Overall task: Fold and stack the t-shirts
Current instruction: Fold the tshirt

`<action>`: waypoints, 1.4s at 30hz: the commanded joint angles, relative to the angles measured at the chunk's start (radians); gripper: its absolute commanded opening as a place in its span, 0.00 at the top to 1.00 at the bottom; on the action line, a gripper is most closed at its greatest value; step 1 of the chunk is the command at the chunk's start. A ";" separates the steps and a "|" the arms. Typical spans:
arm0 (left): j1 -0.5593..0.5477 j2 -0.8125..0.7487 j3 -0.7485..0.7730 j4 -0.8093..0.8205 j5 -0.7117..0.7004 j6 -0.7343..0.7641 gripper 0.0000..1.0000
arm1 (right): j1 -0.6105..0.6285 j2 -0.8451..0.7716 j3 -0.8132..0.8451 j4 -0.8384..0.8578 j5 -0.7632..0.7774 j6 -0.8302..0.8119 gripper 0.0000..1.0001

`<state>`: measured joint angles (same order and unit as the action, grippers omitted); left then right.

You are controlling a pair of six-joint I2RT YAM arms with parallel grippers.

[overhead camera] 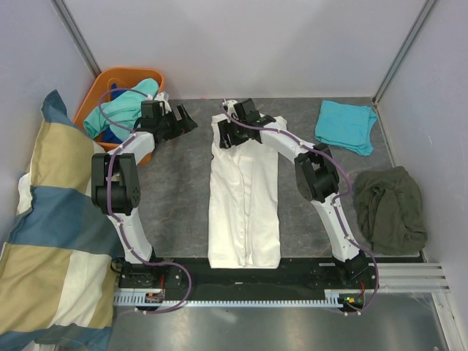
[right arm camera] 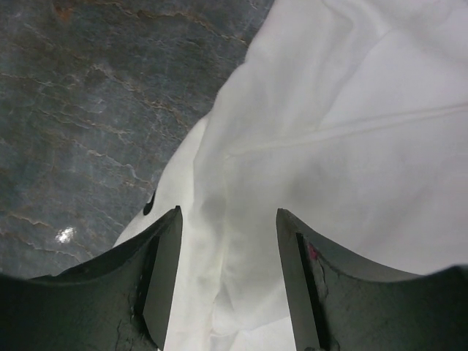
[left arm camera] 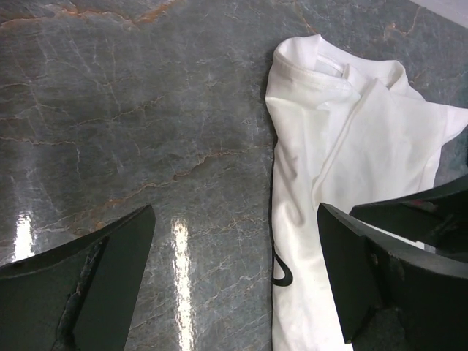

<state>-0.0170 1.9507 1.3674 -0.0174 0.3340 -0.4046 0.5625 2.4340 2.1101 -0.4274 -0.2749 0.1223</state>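
**Top view.**
- We list one white tee (overhead camera: 245, 212), laid as a long, narrow strip down the middle of the table (overhead camera: 175, 190), collar end far from the bases.
- A folded turquoise tee (overhead camera: 346, 126) lies at the far right, well apart from it.
- Mint and blue tees (overhead camera: 110, 117) are heaped in the orange basket (overhead camera: 110, 75), far left.
- An olive garment (overhead camera: 390, 206) lies crumpled at the right, and a checked pillow (overhead camera: 51, 219) at the left.
- The left gripper (overhead camera: 181, 119) hangs over bare table beside the basket.
- The right gripper (overhead camera: 228, 134) is over the strip's far-left corner.

**Left wrist.**
- The jaws stand fully wide, with nothing between them but stone.
- The white tee lies just to their right, sleeves tucked in and the ribbed collar (left arm camera: 322, 62) showing.

**Right wrist.**
- The jaws are part-way open above white cloth at its edge, and we see nothing pinched.

**Handling, as we judge it.**
- The tee is light, soft and limp. It will sag and slide on the polished top.
- We would take it at both far corners by the layered edge, pinching every ply.
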 commanded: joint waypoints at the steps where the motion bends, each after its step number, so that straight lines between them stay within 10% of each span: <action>1: 0.015 -0.053 -0.017 0.050 0.014 -0.046 0.00 | -0.009 0.039 0.033 0.004 0.046 -0.021 0.38; 8: 0.015 -0.053 -0.021 0.053 0.020 -0.048 0.00 | -0.009 0.082 0.071 0.004 0.034 -0.007 0.41; 15: 0.015 -0.044 -0.022 0.054 0.037 -0.051 0.00 | -0.007 0.074 0.062 0.018 0.022 -0.006 0.96; 42: 0.012 -0.035 -0.022 0.065 0.115 -0.077 0.00 | -0.021 -0.303 -0.354 0.150 0.314 0.112 0.96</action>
<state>-0.0074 1.9495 1.3468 0.0093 0.4076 -0.4603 0.5503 2.2169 1.8160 -0.2993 -0.0944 0.1772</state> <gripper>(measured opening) 0.996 0.045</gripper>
